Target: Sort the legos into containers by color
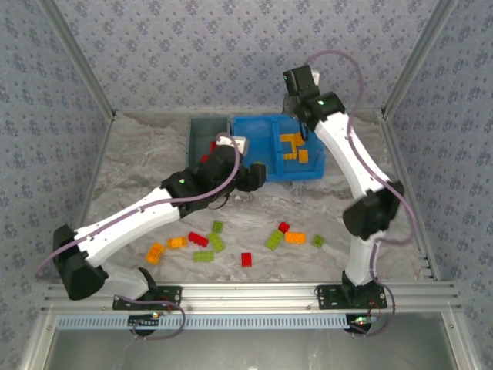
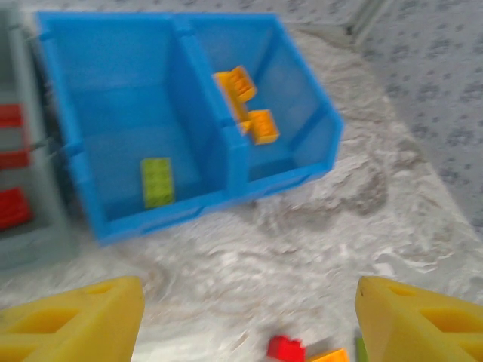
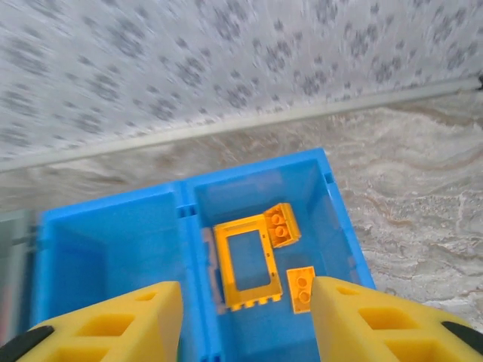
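The blue double bin [image 1: 266,171] stands at the back, with the grey bin [image 1: 202,129] to its left. My right gripper [image 3: 245,324] hangs open over the right blue compartment. An orange frame piece [image 3: 243,262] and two orange bricks [image 3: 281,224] lie in that compartment. Nothing sits between its fingers. My left gripper [image 2: 249,324] is open and holds nothing, high over the table in front of the blue bin [image 2: 162,215]. A green brick [image 2: 157,182] lies in the left blue compartment. Red bricks [image 2: 11,207] lie in the grey bin. Far below its tips lies a red brick [image 2: 285,349].
Loose legos lie scattered along the front of the table: orange [image 1: 154,253], red [image 1: 198,238], green [image 1: 216,243], red [image 1: 246,259], green [image 1: 274,240], orange [image 1: 295,237], green [image 1: 317,241]. Patterned walls close in the table at the back and sides.
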You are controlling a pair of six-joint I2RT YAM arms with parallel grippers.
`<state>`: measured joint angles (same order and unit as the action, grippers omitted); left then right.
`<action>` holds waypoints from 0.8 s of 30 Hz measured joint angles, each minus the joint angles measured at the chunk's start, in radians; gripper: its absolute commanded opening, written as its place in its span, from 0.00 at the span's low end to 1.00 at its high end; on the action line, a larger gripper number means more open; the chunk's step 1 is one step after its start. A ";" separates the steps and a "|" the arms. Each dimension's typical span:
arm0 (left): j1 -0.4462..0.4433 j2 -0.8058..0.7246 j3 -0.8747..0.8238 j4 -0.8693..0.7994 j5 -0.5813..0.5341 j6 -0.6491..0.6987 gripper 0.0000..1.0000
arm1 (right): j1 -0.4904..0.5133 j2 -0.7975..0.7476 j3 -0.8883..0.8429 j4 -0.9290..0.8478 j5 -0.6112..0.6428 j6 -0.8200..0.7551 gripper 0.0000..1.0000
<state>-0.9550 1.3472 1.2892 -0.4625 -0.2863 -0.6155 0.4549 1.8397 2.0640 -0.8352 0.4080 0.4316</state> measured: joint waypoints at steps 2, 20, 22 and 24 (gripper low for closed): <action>0.007 -0.052 -0.042 -0.076 -0.026 -0.045 0.74 | 0.043 -0.143 -0.132 0.057 -0.004 -0.003 0.52; 0.142 -0.192 -0.568 -0.258 0.055 -0.888 0.65 | 0.740 -0.779 -1.317 0.636 -0.420 -0.108 0.63; 0.144 -0.164 -0.568 -0.243 0.055 -0.945 0.65 | 0.773 -0.790 -1.317 0.667 -0.405 -0.103 0.63; 0.146 -0.139 -0.565 -0.244 0.055 -0.988 0.63 | 0.790 -0.795 -1.317 0.683 -0.392 -0.098 0.63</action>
<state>-0.8089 1.2083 0.7242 -0.7067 -0.2314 -1.6039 1.2449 1.0447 0.7467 -0.1520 0.0162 0.3336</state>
